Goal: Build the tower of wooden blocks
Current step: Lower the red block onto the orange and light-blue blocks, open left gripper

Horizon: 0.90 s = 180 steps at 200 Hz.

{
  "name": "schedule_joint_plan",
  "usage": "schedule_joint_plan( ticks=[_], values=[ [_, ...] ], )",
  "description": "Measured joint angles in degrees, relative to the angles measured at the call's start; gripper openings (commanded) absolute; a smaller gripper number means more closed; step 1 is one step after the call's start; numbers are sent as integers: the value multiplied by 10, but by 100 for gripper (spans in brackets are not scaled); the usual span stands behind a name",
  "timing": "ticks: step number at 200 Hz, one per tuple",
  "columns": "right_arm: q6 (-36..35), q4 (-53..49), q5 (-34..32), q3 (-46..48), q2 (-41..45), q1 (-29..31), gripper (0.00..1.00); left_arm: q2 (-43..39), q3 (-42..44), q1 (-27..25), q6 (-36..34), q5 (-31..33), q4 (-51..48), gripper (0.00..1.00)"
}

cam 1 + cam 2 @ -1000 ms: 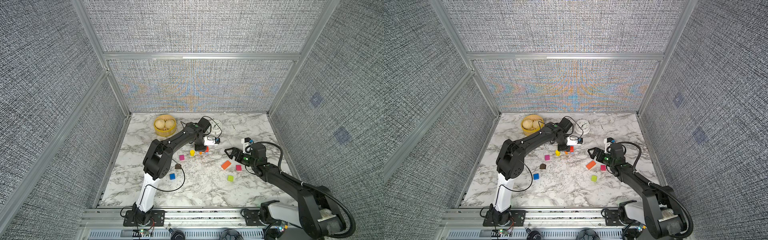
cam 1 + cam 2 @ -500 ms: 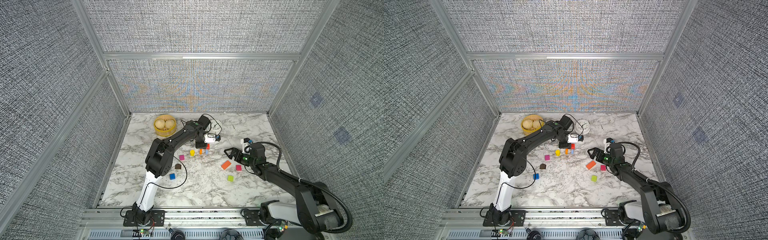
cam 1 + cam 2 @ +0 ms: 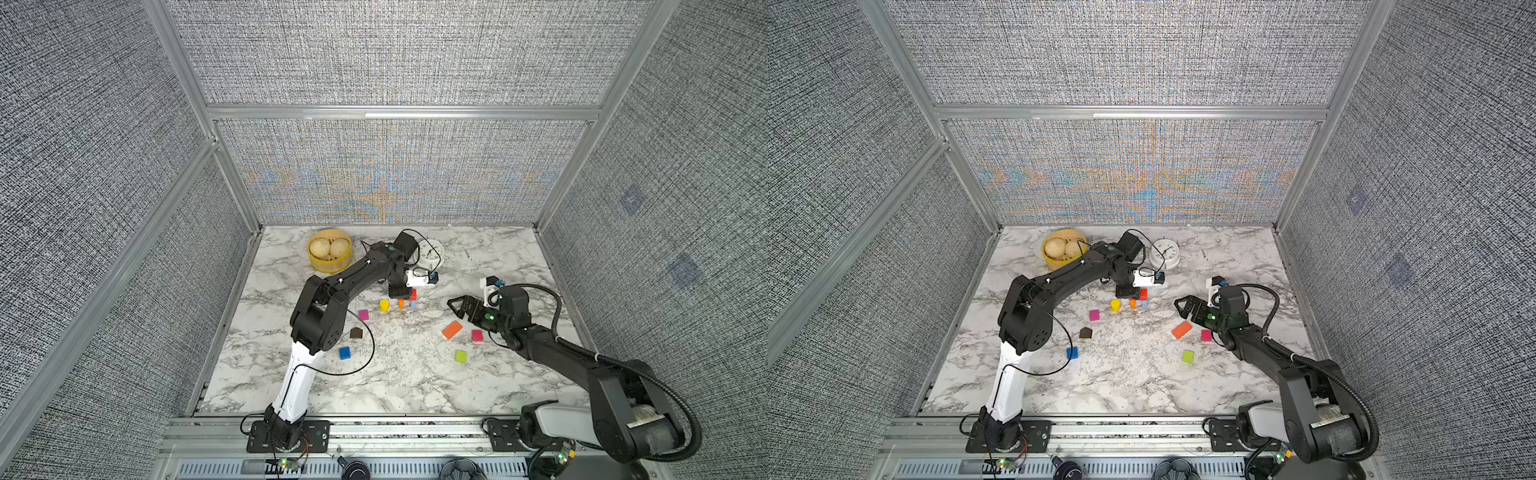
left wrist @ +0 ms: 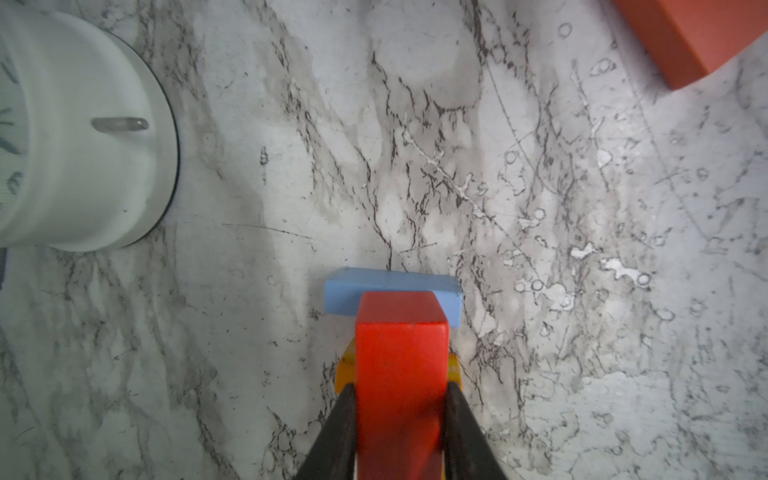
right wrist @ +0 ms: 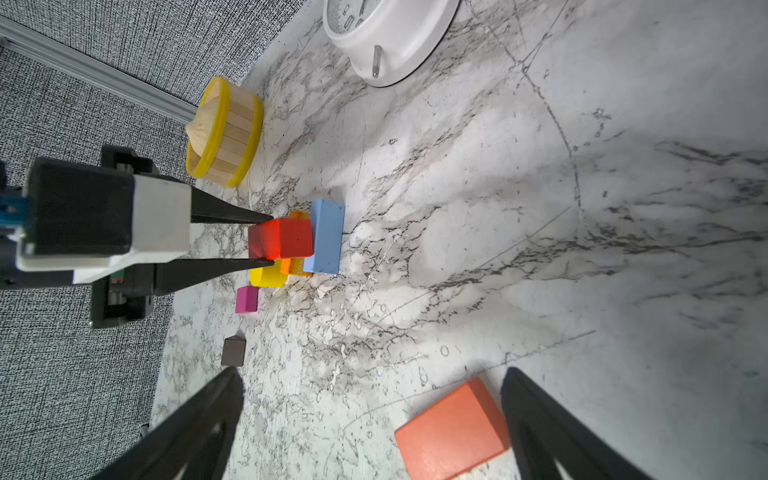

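Left wrist view: the left gripper [image 4: 401,388] pinches a red brick [image 4: 401,353] by its long sides, holding it level over two low pieces lying lengthwise, a light-blue brick [image 4: 390,286] and an orange piece [image 4: 345,370] that peeks out from beneath. The red brick's far end overlaps the light-blue brick's top. Whether it touches either piece, I cannot tell.

In both top views this small start of the tower sits at mid-table, in front of the white alarm clock [image 3: 430,251] and right of the yellow cylinder [image 3: 384,306]. Loose on the marble table [image 3: 415,386] lie a magenta cube [image 3: 363,314], a brown house-shaped piece [image 3: 355,332], a blue cube [image 3: 344,353], a green cube [image 3: 460,356], a pink cube [image 3: 477,335] and an orange brick [image 3: 452,329]. The yellow steamer basket [image 3: 329,249] stands at the back, well apart.

The right gripper [image 5: 372,374] hovers with jaws spread wide, empty, just above and beside the orange brick.

The step in hand looks like laying the first crosspiece over the low pieces, so the build is barely begun. The next move probably calls for centring the red brick so that both ends bear on a piece, settling it straight down, then parting the jaws gently. Any sideways nudge could shift the narrow pieces. The right arm seems placed to fetch the orange brick afterwards.
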<state>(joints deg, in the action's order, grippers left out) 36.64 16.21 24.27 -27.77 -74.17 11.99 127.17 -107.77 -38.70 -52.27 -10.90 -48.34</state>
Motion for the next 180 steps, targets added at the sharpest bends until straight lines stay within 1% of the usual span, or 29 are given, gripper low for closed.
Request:
schedule_joint_plan(
  ticks=[60, 94, 105, 119, 128, 141, 180],
  values=[
    [0, 7, 1, 0, 1, 0, 99, 0, 0, 0, 0, 0, 1, 27],
    [0, 7, 1, 0, 0, 0, 99, 0, 0, 0, 0, 1, 1, 32],
    [0, 7, 1, 0, -1, 0, 99, 0, 0, -1, 0, 2, 2, 37],
    [0, 8, 1, 0, -1, 0, 99, 0, 0, 0, 0, 3, 2, 49],
    [0, 8, 1, 0, -1, 0, 99, 0, 0, 0, 0, 3, 3, 55],
    [0, 9, 2, 0, -1, 0, 99, 0, 0, 0, 2, 4, 3, 59],
    [0, 11, 2, 0, -1, 0, 99, 0, 0, -1, 2, 4, 3, 65]
  ],
)
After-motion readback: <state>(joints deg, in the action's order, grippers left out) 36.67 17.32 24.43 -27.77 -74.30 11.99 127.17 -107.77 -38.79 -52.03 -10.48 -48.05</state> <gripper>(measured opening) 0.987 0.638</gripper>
